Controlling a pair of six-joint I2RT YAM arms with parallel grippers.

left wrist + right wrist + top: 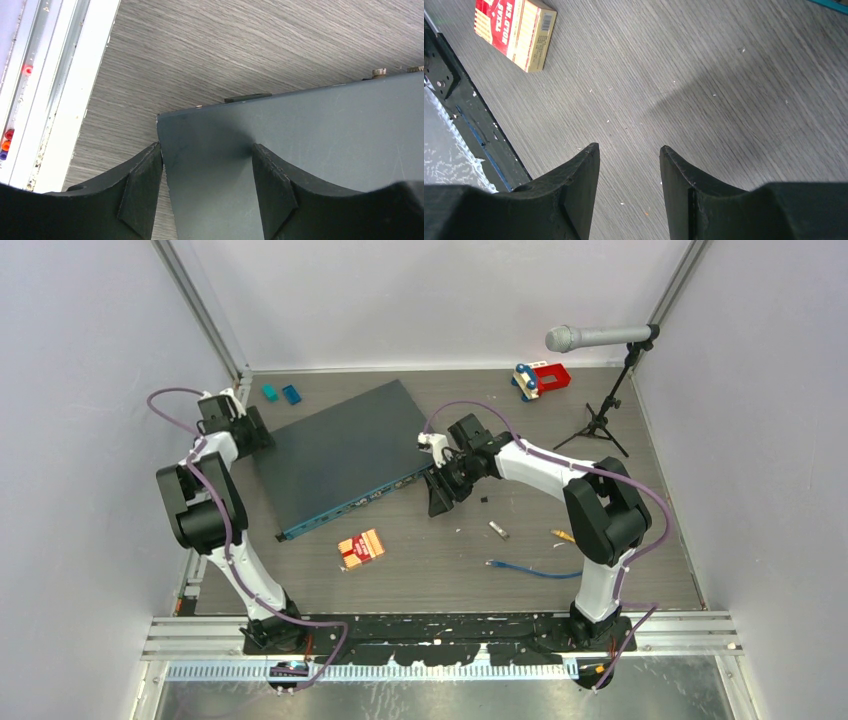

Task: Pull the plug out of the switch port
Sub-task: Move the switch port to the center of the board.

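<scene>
The switch [340,452] lies slantwise mid-table, with a dark slate top and a teal front edge [350,508]. No cable shows leaving that edge. A blue cable [530,570] with a plug end lies loose on the table to the right, apart from the switch. My left gripper [262,435] is closed on the switch's back-left corner. In the left wrist view [207,147] one finger is beside the switch's side and the other over the switch's top [310,130]. My right gripper [437,502] is open and empty by the front edge's right end, above bare table [629,146].
A red-and-yellow card box [361,548] lies in front of the switch and also shows in the right wrist view [514,32]. A microphone on a stand [600,337], a red toy [542,378] and two small blocks, one teal and one blue, sit at the back. Small loose bits [498,529] lie right of centre.
</scene>
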